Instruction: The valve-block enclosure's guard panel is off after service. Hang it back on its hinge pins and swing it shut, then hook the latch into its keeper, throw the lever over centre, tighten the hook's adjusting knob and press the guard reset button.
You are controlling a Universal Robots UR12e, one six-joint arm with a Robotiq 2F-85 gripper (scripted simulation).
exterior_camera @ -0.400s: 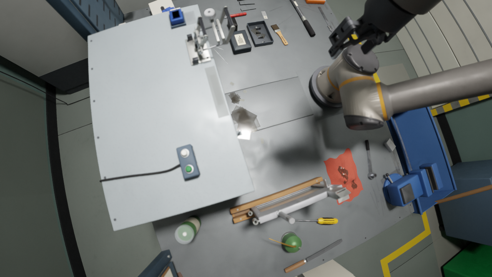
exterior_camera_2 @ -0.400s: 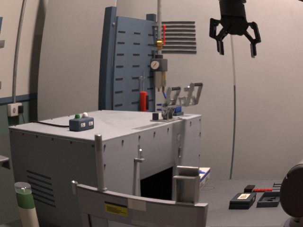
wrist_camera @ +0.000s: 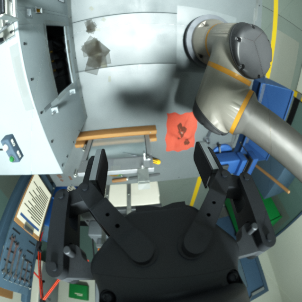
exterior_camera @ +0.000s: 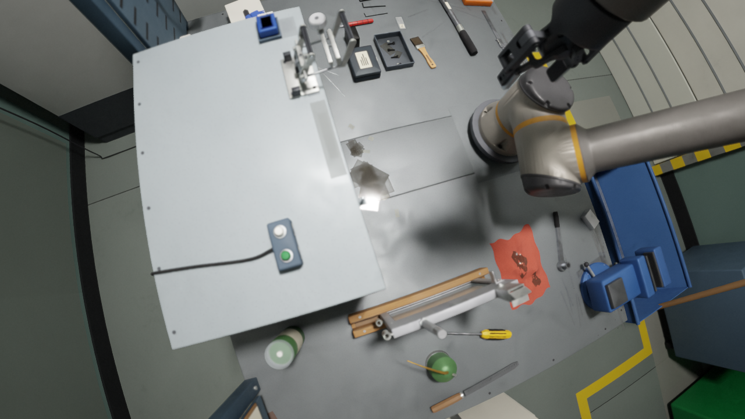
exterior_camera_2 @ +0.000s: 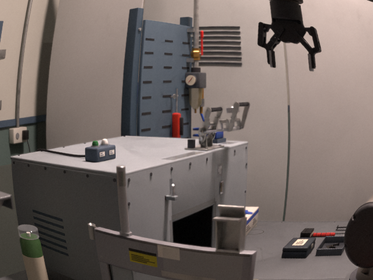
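The grey guard panel [exterior_camera: 443, 307] stands apart from the enclosure [exterior_camera: 234, 172], propped against wooden battens on the bench in front of the enclosure's dark opening [exterior_camera_2: 192, 227]. Its top edge and handle bracket [exterior_camera_2: 230, 226] fill the foreground of the second side camera. Two hinge pins [exterior_camera_2: 121, 199] [exterior_camera_2: 171, 193] stand upright on the enclosure's front. The latch with its lever [exterior_camera_2: 224, 119] sits on the top's far corner, and the blue button box [exterior_camera_2: 100, 151] with green and white buttons on the near part. My gripper [exterior_camera_2: 289, 61] hangs open and empty high above the bench, well right of the latch.
The arm's base and elbow [exterior_camera: 526, 135] stand on the bench right of the enclosure. A blue vise [exterior_camera: 625, 284], red rag [exterior_camera: 521, 263], screwdriver [exterior_camera: 482, 333], file [exterior_camera: 471, 388], green cans [exterior_camera: 440, 366] and tool trays [exterior_camera: 380, 54] lie scattered around.
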